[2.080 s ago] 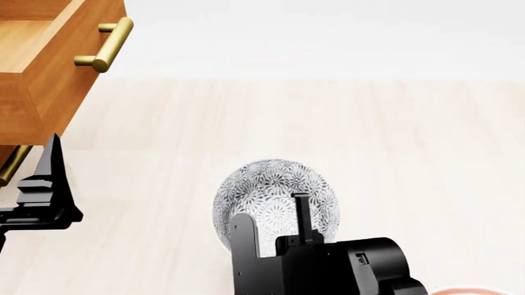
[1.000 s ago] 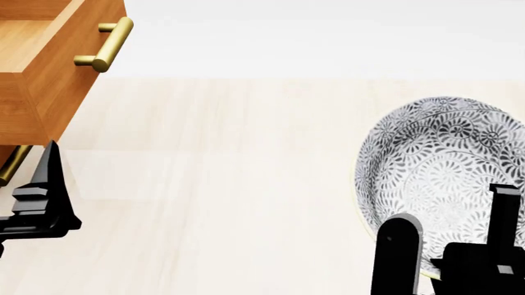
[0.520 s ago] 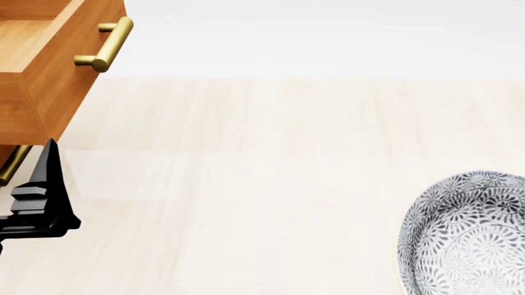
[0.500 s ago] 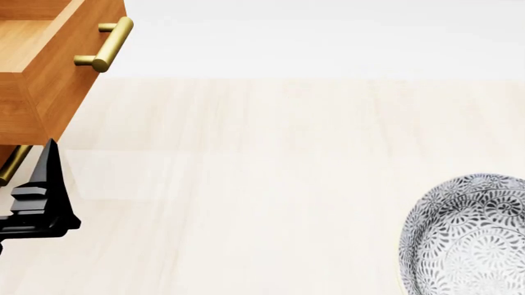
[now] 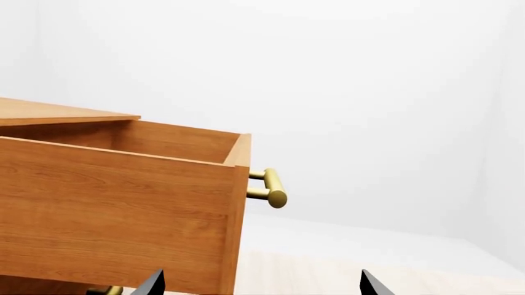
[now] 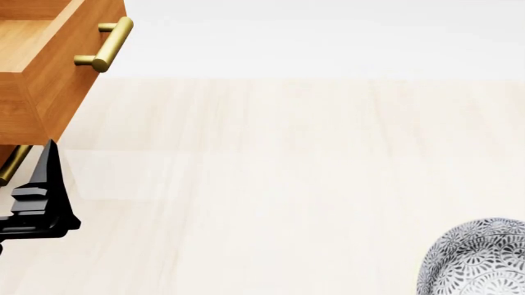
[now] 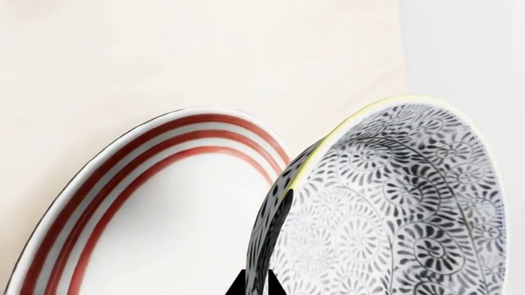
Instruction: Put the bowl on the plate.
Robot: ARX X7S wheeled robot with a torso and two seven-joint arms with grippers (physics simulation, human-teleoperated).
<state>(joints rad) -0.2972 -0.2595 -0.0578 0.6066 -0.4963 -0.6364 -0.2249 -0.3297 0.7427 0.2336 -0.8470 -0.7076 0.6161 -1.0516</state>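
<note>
The bowl, white with a dense grey-black floral pattern and a thin yellowish rim, is held tilted on edge over the plate. The plate is white, flat and ringed in red. My right gripper is shut on the bowl's wall, one dark fingertip on each side of the rim. In the head view only the top of the bowl shows at the lower right corner; the plate and the right gripper are out of that view. My left gripper is open and empty beside the drawer, far from the bowl.
An open wooden drawer with a brass handle juts out at the far left, close to the left gripper. A second brass handle shows below it. The pale wooden tabletop spreads across the middle.
The bowl has travelled from the table's middle to the right and sunk toward the head view's lower right corner. The right gripper has left that view. The left arm has not moved.
</note>
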